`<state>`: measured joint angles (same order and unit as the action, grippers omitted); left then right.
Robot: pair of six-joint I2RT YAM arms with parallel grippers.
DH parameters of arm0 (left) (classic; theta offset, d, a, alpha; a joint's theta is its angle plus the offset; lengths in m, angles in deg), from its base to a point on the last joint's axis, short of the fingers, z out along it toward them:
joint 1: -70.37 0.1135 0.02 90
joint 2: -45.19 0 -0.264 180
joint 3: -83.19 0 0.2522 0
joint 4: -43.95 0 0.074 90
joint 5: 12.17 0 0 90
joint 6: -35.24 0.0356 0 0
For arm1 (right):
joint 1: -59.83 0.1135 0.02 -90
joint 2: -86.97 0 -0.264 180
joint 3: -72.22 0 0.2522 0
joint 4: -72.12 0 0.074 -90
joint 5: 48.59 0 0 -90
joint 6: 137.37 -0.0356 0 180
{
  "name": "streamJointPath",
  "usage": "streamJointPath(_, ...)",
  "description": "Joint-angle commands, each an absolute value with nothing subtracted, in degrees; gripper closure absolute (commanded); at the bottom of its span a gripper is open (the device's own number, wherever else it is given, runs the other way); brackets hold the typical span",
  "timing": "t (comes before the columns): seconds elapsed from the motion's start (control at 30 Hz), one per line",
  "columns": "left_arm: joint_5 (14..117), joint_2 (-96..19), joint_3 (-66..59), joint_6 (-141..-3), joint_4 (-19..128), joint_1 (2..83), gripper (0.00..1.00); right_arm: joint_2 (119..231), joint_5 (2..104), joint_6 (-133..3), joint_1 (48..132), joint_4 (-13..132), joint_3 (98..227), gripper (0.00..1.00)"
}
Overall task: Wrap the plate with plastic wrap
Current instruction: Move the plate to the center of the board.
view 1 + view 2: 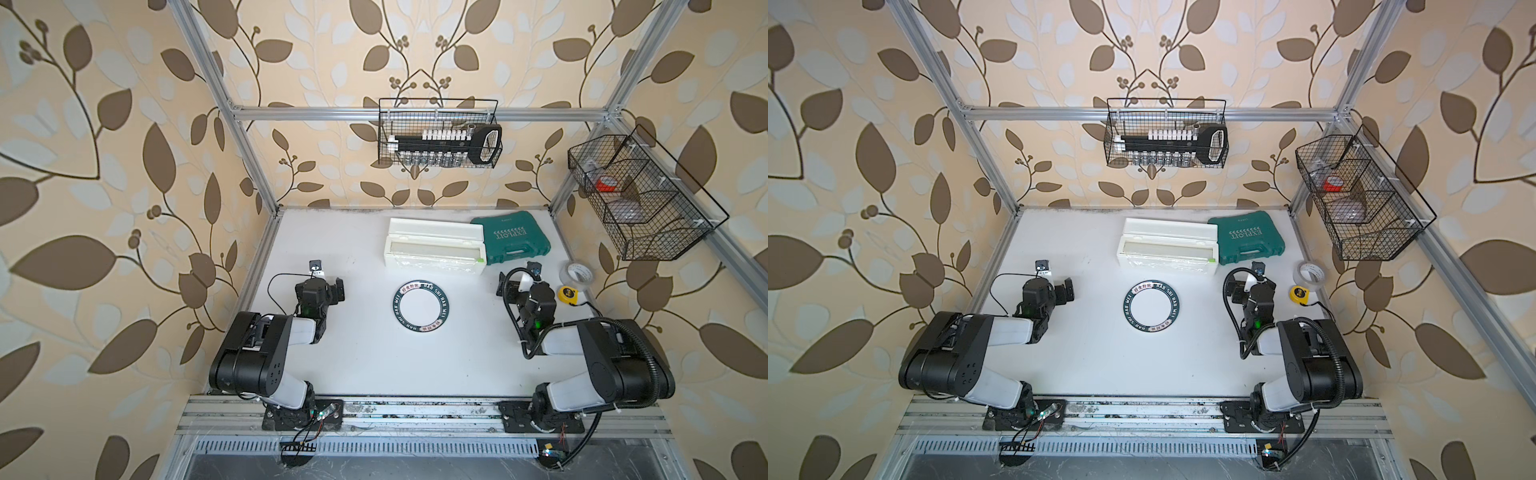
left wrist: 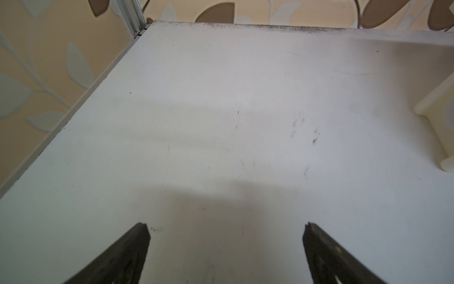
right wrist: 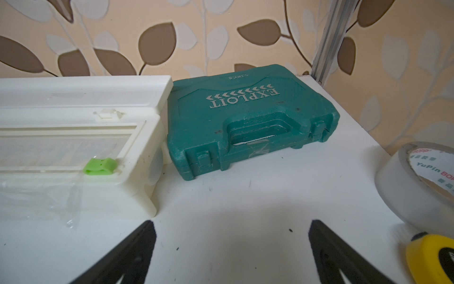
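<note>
Right wrist view: the right gripper (image 3: 232, 225) stands low over the white tabletop (image 3: 245, 191), jaws spread wide, nothing between them. Ahead of it, toward its inner side, sits a long white rectangular plastic dispenser box (image 3: 81, 98) with its lid thrown back. A short tongue of thin transparent crinkly plastic wrap (image 3: 36, 196) hangs over the box's front lip, beside a small green cutter tab (image 3: 99, 166). Judged: the loose edge is left out so a finger can catch it. Straight ahead a green moulded tool case (image 3: 250, 118) appears to touch the box end. On the gripper's outer side lie a clear tape roll (image 3: 403, 186) and a yellow tape measure (image 3: 432, 258), neither needed for the job. Left wrist view: the left gripper (image 2: 226, 228) is likewise fully spread and empty over bare table, with only a corner of the box on its inner side. In both top views the round flat plate (image 1: 421, 307), white centre with a dark lettered rim, lies uncovered between the two grippers, well apart from each and near the box front. Judged: it lies central so both arms reach it and the film draws straight over; wrapping not yet begun
</note>
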<state>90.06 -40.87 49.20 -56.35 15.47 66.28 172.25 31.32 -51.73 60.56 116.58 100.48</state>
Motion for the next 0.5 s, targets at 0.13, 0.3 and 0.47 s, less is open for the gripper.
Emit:
streamJointPath(0.13,90.14,-40.5,48.2,-55.64,13.4,66.2,0.01,172.93,30.51,-51.07,60.83,117.88,101.69,0.01)
streamJointPath(0.3,88.6,-40.55,47.9,-55.9,14.05,66.96,0.01,172.97,30.5,-51.07,60.89,117.61,101.87,0.02)
streamJointPath(0.47,82.32,-37.94,46.6,-52.3,18.03,67.12,0.01,167.64,27.72,-47.8,64.24,109.15,104.53,0.01)
